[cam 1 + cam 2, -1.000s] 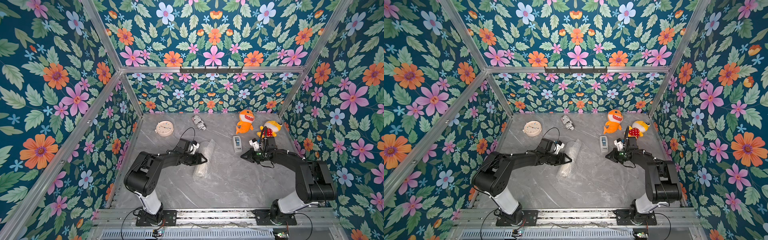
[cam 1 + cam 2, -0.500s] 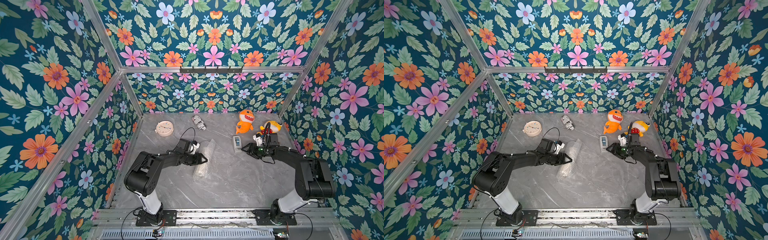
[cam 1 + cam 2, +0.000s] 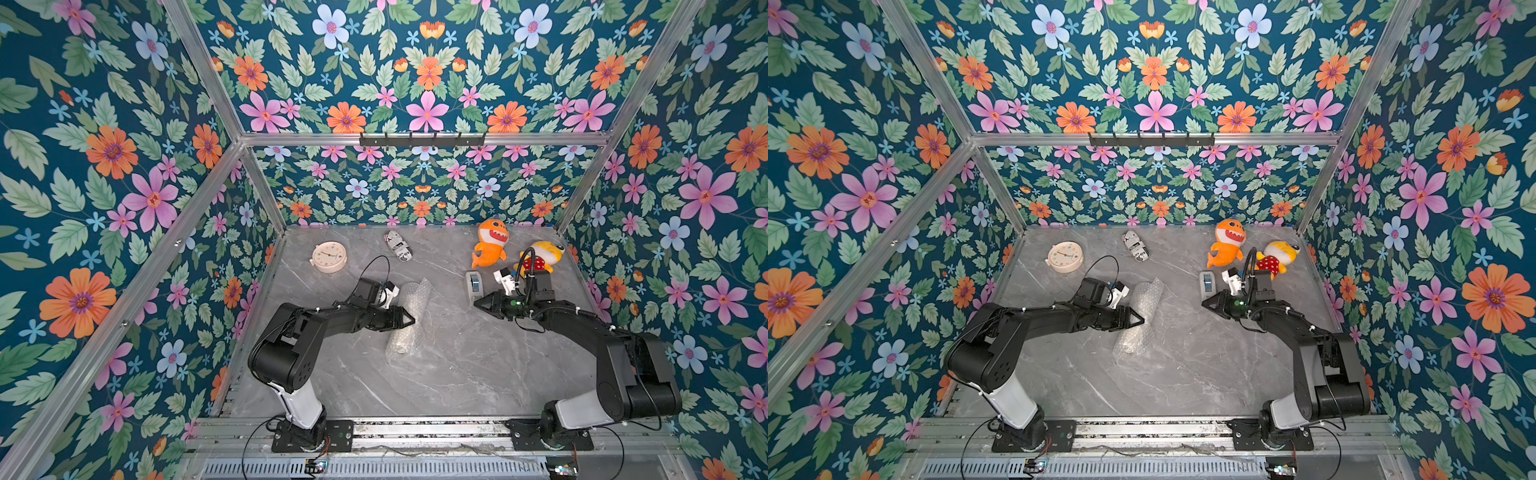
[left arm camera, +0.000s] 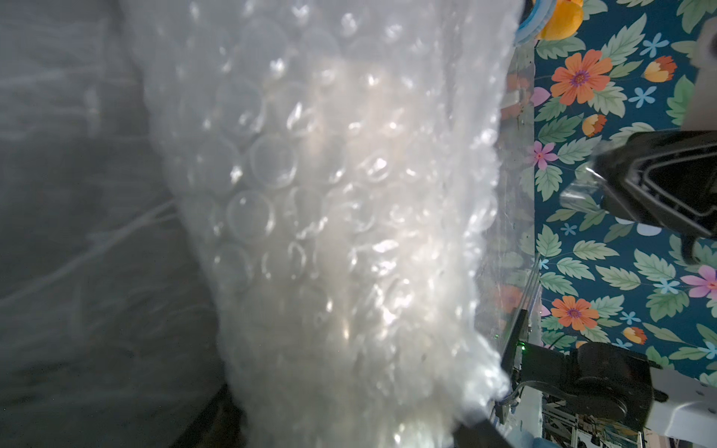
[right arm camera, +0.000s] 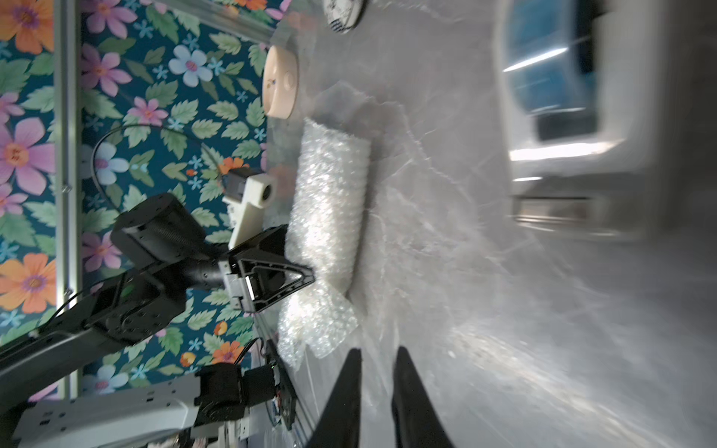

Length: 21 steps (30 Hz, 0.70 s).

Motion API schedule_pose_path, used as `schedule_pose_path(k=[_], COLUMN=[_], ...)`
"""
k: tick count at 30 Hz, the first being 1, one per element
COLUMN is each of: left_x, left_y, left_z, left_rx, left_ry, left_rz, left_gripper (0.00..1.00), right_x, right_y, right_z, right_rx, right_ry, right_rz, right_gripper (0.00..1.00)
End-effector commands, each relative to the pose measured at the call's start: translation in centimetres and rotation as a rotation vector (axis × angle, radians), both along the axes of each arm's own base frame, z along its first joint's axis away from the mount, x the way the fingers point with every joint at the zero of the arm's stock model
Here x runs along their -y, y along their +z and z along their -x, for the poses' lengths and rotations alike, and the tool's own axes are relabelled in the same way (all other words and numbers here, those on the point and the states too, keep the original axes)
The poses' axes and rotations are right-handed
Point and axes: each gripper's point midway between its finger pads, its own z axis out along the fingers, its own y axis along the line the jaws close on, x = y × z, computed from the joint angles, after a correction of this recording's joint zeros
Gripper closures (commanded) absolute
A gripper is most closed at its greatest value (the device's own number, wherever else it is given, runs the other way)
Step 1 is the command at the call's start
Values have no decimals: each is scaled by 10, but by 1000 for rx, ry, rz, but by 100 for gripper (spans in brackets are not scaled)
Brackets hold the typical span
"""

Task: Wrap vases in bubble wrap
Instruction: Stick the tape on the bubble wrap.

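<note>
The bubble wrap (image 3: 409, 316) lies rolled into a tube on the grey marble table (image 3: 457, 365), seen in both top views (image 3: 1139, 316). The vase is hidden inside the roll; only a faint cream glow comes through in the left wrist view. My left gripper (image 3: 411, 321) is shut on the middle of the roll from the left, and wrap (image 4: 329, 213) fills that wrist view. My right gripper (image 3: 476, 303) hovers to the roll's right, beside the dispenser. Its fingers (image 5: 351, 372) stand almost together, pinching a strip of clear tape (image 4: 578, 190) that sticks out from the tip.
A white tape dispenser (image 3: 472, 286) stands just behind the right gripper. Further back are an orange shark plush (image 3: 490, 245), a yellow plush (image 3: 540, 257), a black-and-white printed cylinder (image 3: 398, 246) and a cream round clock (image 3: 329, 257). Flowered walls close in three sides.
The right gripper reached back to the tape dispenser, opened and closed there, then rose a little with clear tape. The left arm and the roll have not moved.
</note>
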Motion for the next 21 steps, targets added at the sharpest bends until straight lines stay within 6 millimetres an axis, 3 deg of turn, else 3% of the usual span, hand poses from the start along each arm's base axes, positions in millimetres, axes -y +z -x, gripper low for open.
schedule_pose_path(k=[1,3,9,10,17,21], left_x=[-3,-1,7,9,15,16], left_y=[-9,-7,5,7,8,3], left_z=[6,7,10,11,23,28], left_rx=[-33,-31,-14,-14,-21,-33], left_ry=[4,-11,-70,-81,-146,-164], left_rz=[-17,-4,40,49,63,49], left_gripper=[49,52,65,66,68,68], right_x=[-30,-44,-75,-83,-125,-137], right_y=[19,23,47,38,32,22], right_z=[-5,-9,-15,-16,-16,-14], right_rx=[59,63,107,84,38,6], right_ry=[90,136,267,296,450,517], right_rz=[-53,-69,-130,-124,-149,-123], right_gripper=[94,99,100,100,100,100])
